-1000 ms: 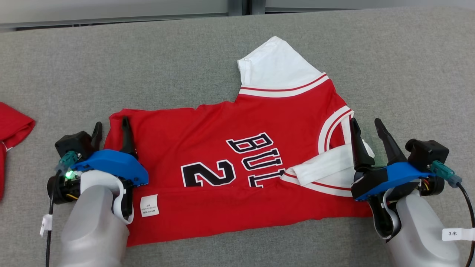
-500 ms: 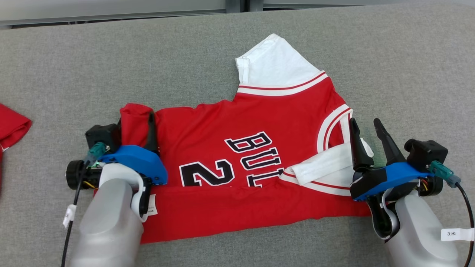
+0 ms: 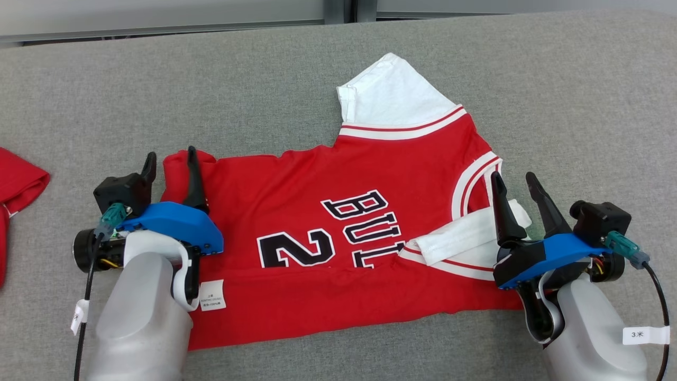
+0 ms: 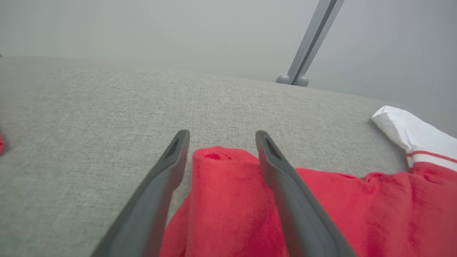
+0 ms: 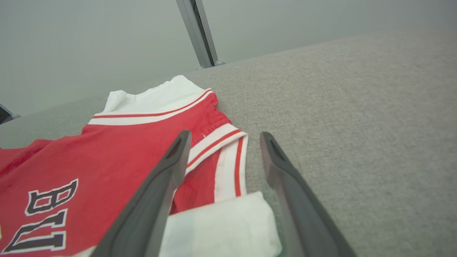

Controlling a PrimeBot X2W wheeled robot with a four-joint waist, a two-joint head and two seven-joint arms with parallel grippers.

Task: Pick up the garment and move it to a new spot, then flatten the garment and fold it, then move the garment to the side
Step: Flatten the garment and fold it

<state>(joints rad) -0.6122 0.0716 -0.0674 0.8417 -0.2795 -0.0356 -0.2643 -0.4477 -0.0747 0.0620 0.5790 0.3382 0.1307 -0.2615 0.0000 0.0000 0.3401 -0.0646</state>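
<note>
The left claw (image 3: 171, 153) and right claw (image 3: 512, 175) stand open at each end of the red shirt (image 3: 317, 180).

Grey surface (image 3: 555, 106) lies open beyond and right of the jersey (image 3: 344, 174); another red cloth (image 3: 18, 185) occupies the far left.

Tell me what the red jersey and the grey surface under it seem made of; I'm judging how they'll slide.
The jersey: soft matte knit, probably cotton or a blend; it creases and bunches limply, with ribbed trim at the armhole. The grey surface: matte woven or felt-like textile covering, going by its fine heathered grain; what lies beneath cannot be told.
</note>
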